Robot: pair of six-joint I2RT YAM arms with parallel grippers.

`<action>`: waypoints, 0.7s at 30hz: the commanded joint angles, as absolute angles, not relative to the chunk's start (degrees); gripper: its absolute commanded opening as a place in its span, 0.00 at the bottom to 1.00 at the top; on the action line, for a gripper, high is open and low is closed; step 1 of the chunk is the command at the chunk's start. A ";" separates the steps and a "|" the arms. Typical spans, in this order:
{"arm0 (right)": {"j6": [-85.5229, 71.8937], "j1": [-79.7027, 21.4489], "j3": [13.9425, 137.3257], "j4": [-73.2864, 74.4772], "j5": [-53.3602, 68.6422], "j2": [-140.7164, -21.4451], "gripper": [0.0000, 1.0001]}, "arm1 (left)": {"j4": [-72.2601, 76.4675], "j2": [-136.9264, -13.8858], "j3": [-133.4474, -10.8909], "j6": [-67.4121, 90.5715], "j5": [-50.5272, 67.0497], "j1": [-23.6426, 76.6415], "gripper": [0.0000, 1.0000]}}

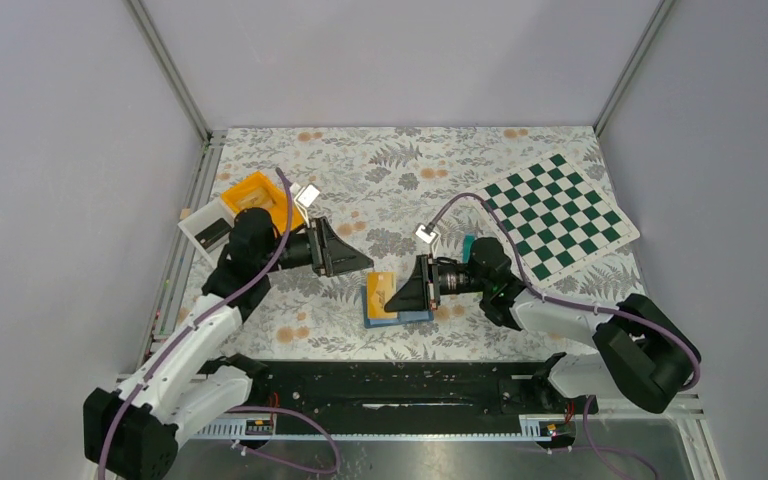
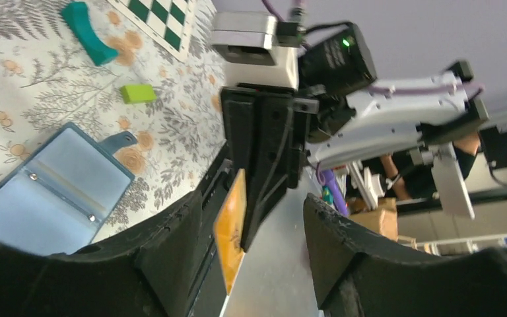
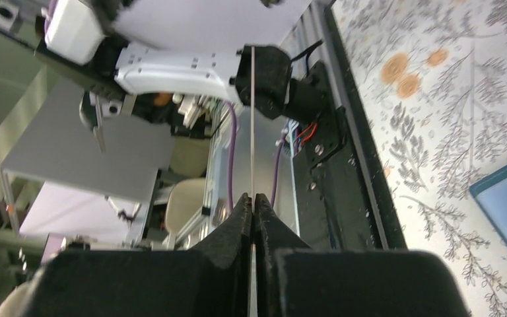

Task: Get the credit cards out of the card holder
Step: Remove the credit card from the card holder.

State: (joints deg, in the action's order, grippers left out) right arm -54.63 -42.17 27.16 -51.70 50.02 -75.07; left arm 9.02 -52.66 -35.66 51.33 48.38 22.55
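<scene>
Between the right jaws, pinched tight and edge-on, stands an orange card. The left jaws stand apart around that card, with a clear gap on one side. Below both, the open holder lies on the table, a teal curved block and a green block beyond it.

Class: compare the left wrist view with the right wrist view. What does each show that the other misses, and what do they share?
Left wrist only: the lime-green block and the teal curved block on the tablecloth, a corner of the chessboard, and the card holder lying open with its pockets showing. Right wrist only: the right tool from behind, shut on the orange card, seen edge-on as a thin line. Both: the orange card, part of the card holder, and the floral tablecloth.
</scene>
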 commanded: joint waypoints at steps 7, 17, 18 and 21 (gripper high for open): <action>-53.32 -41.84 31.75 -54.76 64.92 -78.98 0.00 | -21.37 -55.14 -44.96 28.91 63.67 22.77 0.50; -65.92 -41.87 31.61 -70.92 68.01 -86.78 0.00 | -19.82 -63.12 -45.67 28.73 63.07 27.24 0.43; -66.95 -41.92 31.52 -73.10 68.17 -87.45 0.00 | -19.42 -63.52 -45.48 29.06 63.16 27.20 0.42; -68.46 -41.84 31.46 -75.33 68.76 -88.89 0.00 | -19.23 -64.57 -45.72 29.04 63.57 27.24 0.42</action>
